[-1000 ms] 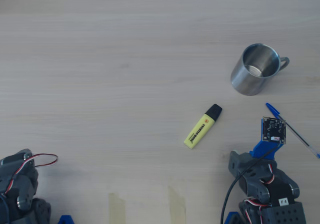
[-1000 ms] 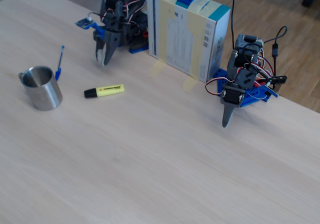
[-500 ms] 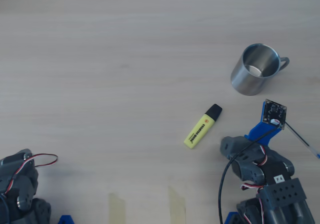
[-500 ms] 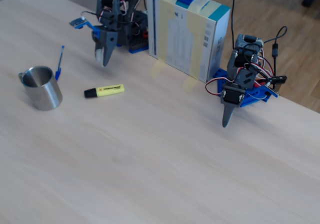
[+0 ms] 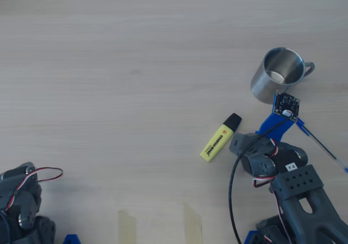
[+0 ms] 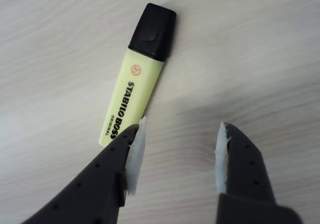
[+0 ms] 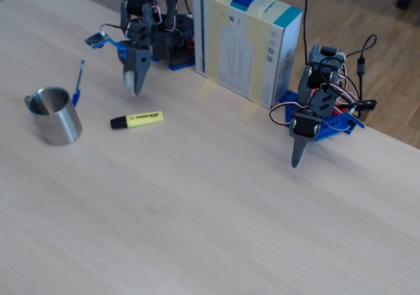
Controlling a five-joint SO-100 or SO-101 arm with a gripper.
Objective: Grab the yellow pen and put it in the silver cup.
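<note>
One yellow pen (image 6: 138, 76), one cup (image 5: 278, 75), one blue pen (image 7: 77, 82), claw (image 6: 176, 151) spread, hovering, pen just beyond its left finger in wrist view

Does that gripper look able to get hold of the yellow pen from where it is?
Probably yes. In the wrist view the gripper is open just beside the yellow pen, which lies flat on bare table with nothing between or over it.
</note>
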